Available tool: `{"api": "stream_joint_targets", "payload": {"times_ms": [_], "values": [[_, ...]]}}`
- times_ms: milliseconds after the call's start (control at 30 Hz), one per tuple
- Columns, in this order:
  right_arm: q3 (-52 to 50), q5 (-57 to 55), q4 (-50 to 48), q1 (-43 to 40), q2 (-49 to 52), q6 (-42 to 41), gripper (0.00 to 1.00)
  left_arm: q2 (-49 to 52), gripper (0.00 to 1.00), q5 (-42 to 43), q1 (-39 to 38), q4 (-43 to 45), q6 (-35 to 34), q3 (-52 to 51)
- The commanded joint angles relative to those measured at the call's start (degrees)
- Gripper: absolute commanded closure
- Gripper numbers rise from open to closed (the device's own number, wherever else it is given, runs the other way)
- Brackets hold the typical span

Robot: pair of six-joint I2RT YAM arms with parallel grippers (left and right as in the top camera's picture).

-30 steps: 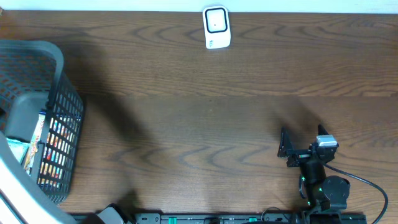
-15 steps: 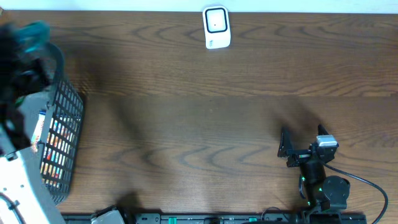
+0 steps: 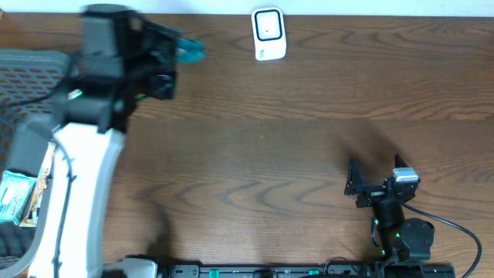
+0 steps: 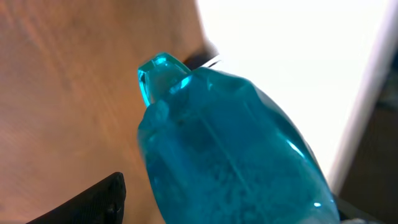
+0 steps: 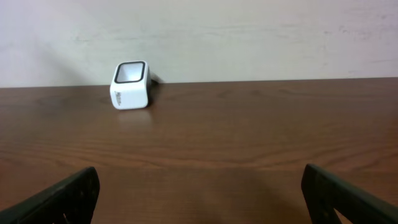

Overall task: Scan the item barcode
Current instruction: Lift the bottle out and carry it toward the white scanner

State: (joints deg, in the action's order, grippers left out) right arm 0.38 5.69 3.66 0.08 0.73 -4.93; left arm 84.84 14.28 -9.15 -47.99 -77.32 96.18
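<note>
My left gripper is raised over the table's back left, shut on a translucent teal bottle, the item. The bottle's tip points right toward the white barcode scanner at the back edge, a gap apart from it. In the left wrist view the bottle fills the frame; one black finger shows beside it and no barcode shows. My right gripper rests open near the front right, nothing between its fingers; it faces the scanner.
A dark plastic basket stands at the left edge, with packaged goods inside. The left arm's white link crosses over it. A pale wall runs behind the table's far edge.
The left arm has come up out of the basket and swung right and toward the back, carrying the teal bottle toward the scanner. The right arm has not moved.
</note>
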Motion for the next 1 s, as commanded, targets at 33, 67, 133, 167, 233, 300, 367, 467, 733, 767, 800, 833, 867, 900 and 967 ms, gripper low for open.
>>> {"api": "stream_joint_targets", "payload": {"times_ms": [33, 67, 133, 167, 233, 300, 367, 467, 733, 767, 800, 833, 867, 900, 967], "values": [[-0.1, -0.2, 0.2, 0.2, -0.1, 0.7, 0.01, 7.3, 0.54, -5.0, -7.5, -2.0, 8.8, 0.7], [-0.1, -0.2, 0.2, 0.2, -0.1, 0.7, 0.01, 8.6, 0.54, -5.6, -8.5, -2.5, 10.1, 0.7], [-0.1, -0.2, 0.2, 0.2, -0.1, 0.7, 0.01, 11.6, 0.54, -6.7, -10.8, -3.7, 13.0, 0.7], [-0.1, -0.2, 0.2, 0.2, -0.1, 0.7, 0.01, 12.9, 0.54, -7.1, -11.8, -4.3, 14.3, 0.7], [-0.1, -0.2, 0.2, 0.2, -0.1, 0.7, 0.01, 15.5, 0.54, -7.5, -13.8, -5.6, 16.6, 0.7], [-0.1, -0.2, 0.2, 0.2, -0.1, 0.7, 0.01, 17.6, 0.54, -7.5, -15.7, -6.5, 19.1, 0.7], [-0.1, -0.2, 0.2, 0.2, -0.1, 0.7, 0.01, 19.0, 0.54, -7.5, -17.5, -7.1, 21.8, 0.7], [-0.1, -0.2, 0.2, 0.2, -0.1, 0.7, 0.01, 20.0, 0.54, -8.7, -20.4, -7.1, 27.3, 0.7], [-0.1, -0.2, 0.2, 0.2, -0.1, 0.7, 0.01, 20.1, 0.54, -21.6, -28.1, -8.3, 36.8, 0.0], [-0.1, -0.2, 0.2, 0.2, -0.1, 0.7, 0.01, 20.1, 0.54, -22.7, -28.9, -8.3, 36.8, -0.4], [-0.1, -0.2, 0.2, 0.2, -0.1, 0.7, 0.01, 20.3, 0.53, -23.2, -29.5, -8.1, 36.8, -0.8], [-0.1, -0.2, 0.2, 0.2, -0.1, 0.7, 0.01, 20.4, 0.54, -23.4, -30.0, -7.9, 36.8, -1.1], [-0.1, -0.2, 0.2, 0.2, -0.1, 0.7, 0.01, 20.6, 0.53, -23.5, -30.4, -7.7, 36.8, -1.5], [-0.1, -0.2, 0.2, 0.2, -0.1, 0.7, 0.01, 20.9, 0.54, -23.4, -30.9, -7.4, 36.8, -1.9], [-0.1, -0.2, 0.2, 0.2, -0.1, 0.7, 0.01, 21.8, 0.54, -23.4, -31.5, -7.1, 36.8, -2.2]]}}
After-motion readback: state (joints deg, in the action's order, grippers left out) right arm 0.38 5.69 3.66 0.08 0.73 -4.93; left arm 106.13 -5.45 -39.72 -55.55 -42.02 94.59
